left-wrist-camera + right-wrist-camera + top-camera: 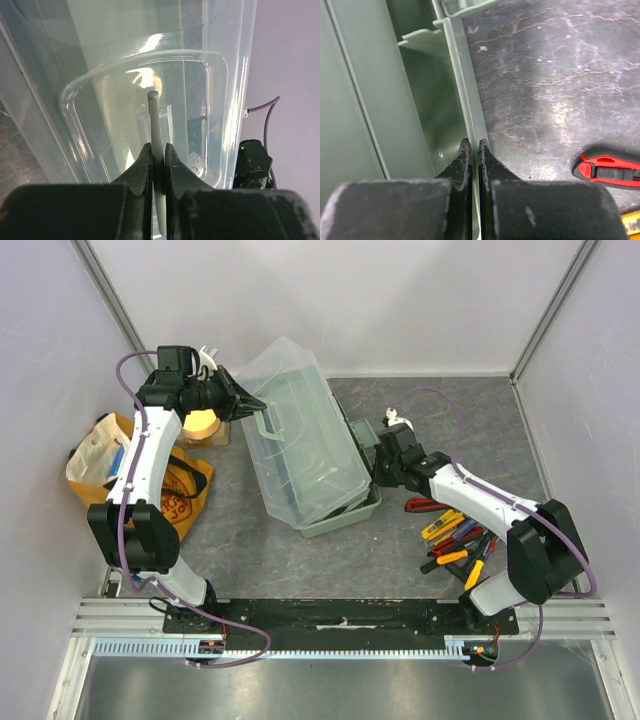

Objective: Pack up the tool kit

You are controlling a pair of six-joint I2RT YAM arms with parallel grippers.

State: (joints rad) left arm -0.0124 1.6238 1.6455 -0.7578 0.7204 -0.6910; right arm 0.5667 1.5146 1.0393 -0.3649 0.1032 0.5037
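**Lid in one claw, box wall in the other, tools not yet in**

My left claw (157, 150) is clenched on the thin pale-green handle (154, 117) of the translucent lid (115, 95). The wrist view shows the jaws tight on it with no gap. My right claw (474, 146) is clenched too, pinching the sage-green wall of the toolbox (462, 75) at its right-hand end.

From above, the toolbox (352, 516) lies slantwise mid-table, its lid (300, 435) tilted up toward the left claw (248, 402). The right claw (378, 462) braces the far end.

I judge this as swinging the lid on its hinge. To do it well, I should move the left claw along the hinge's arc rather than pulling straight, and hold the right claw firm so the box does not skid.

The hand tools (455, 540) lie in a heap on the table (450, 420) beside the right arm, outside the box. A red-handled one (607, 169) sits near the right claw. With both claws busy, neither can fetch them. A yellow-orange cloth bag (185, 502) lies under the left arm, apart from the box.
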